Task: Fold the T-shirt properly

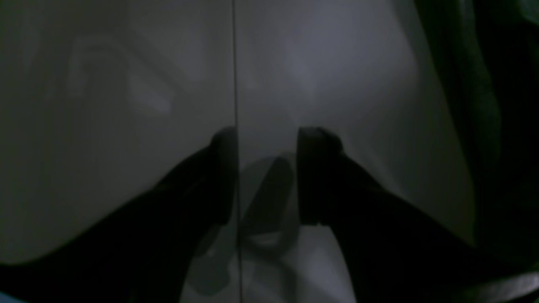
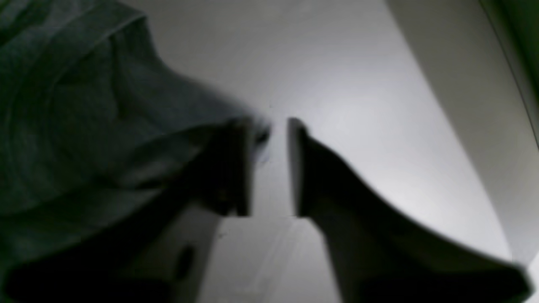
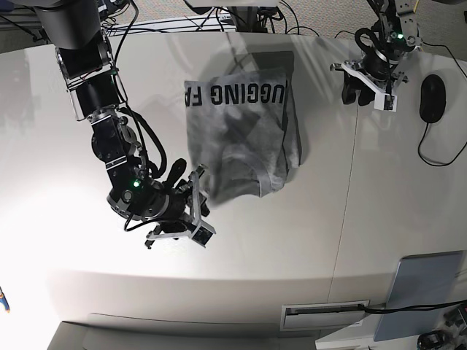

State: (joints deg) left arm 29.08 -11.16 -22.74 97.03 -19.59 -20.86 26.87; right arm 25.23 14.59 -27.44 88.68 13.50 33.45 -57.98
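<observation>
Base view, left part of frame: right gripper [image 3: 198, 191] hung above the lower-left corner of the grey T-shirt [image 3: 244, 142], fingers parted. The right wrist view showed a clear gap between its two dark fingers [image 2: 236, 168], with shirt cloth bunched at upper left, against the outside of the left finger and not between them, so released, nothing grasped. Centre of frame: the T-shirt lay partly folded on the white table [image 3: 306, 240], rumpled, with black block lettering [image 3: 237, 93] upside down along its top edge and the collar curled up at the lower edge. Upper right of frame: left gripper [image 3: 368, 91] hung over bare table, well apart from the shirt; the left wrist view was very dark but its fingers [image 1: 313, 176] stood apart with only table surface between, so unclenched and empty. Far right: black computer mouse [image 3: 432, 98] with its cable.
</observation>
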